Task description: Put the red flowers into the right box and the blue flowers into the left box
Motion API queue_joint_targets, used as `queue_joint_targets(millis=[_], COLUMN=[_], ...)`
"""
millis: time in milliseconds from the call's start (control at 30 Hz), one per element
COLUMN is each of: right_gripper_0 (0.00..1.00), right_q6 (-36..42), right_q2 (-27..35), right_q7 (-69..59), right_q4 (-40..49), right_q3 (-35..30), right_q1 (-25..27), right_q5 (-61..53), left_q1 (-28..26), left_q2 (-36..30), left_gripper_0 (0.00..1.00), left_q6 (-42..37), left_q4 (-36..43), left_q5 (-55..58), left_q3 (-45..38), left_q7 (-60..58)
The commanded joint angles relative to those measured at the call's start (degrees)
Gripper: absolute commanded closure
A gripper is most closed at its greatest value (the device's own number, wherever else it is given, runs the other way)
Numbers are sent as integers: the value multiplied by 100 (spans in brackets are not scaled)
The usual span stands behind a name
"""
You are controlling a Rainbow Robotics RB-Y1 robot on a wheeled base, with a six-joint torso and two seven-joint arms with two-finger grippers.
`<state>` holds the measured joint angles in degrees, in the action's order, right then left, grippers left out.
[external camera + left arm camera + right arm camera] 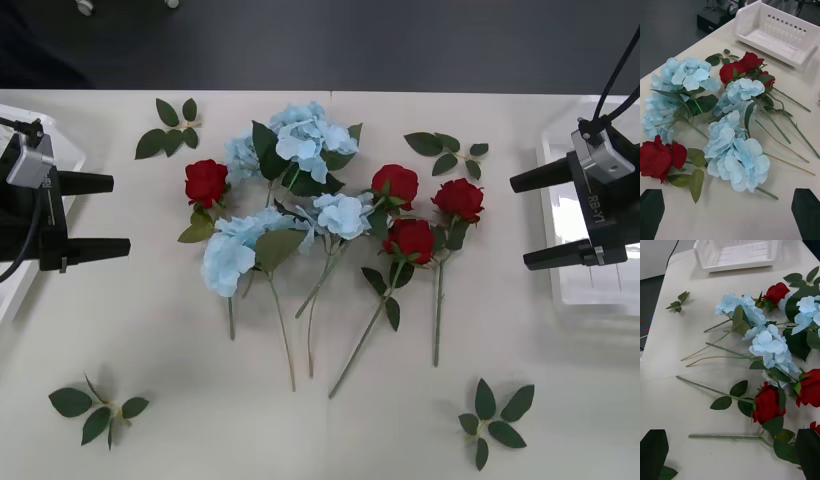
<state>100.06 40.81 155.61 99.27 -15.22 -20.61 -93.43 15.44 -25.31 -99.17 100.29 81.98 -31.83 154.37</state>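
You're sitting at the start: left gripper point(118, 213) and right gripper point(522, 222) both hovering w/ jaws wide, holding nothing. Red flowers point(410, 238) and blue flowers point(300, 140) lying mid-bench, btwn left box point(20, 290) and right box point(560, 200). Next, I'd say: picking one rose.

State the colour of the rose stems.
Green; the red flowers' stems show it best in the right wrist view.

One overhead view, two low wrist views.
The front camera looks down on the table point(150, 330); each wrist camera looks outward past its parted jaws, sharing the central flower pile.
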Motion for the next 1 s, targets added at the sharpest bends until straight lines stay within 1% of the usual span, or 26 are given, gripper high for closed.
queue_joint_targets(millis=[33,200,367,400,433,667,900,1000], right_gripper_0=[0,0,0,0,0,0,0,0], right_q6=[-48,-92,-109,-109,-109,-312,-382,-505], right_q2=[-143,-539,-530,-521,-486,-161,6,76], right_q7=[-61,-61,-61,-61,-61,-61,-61,-681], right_q4=[5,-109,75,110,137,321,374,374], right_q3=[2,-280,-332,-324,-306,-174,-78,151], right_q1=[259,461,443,443,435,435,443,514], right_q5=[132,370,422,422,422,308,273,308], left_q1=[3,3,3,3,-190,-190,-190,-190], left_q2=[-141,-141,-141,-141,-9,-35,-26,-26], left_gripper_0=[0,0,0,0,0,0,0,0], left_q6=[-23,-23,-23,-23,-41,117,715,873], left_q4=[148,148,148,148,43,52,52,52], left_q5=[46,46,46,46,-7,-200,-1229,-1519], left_q3=[-16,-16,-16,-16,1,186,696,783], left_q7=[63,63,63,63,63,63,58,-636])
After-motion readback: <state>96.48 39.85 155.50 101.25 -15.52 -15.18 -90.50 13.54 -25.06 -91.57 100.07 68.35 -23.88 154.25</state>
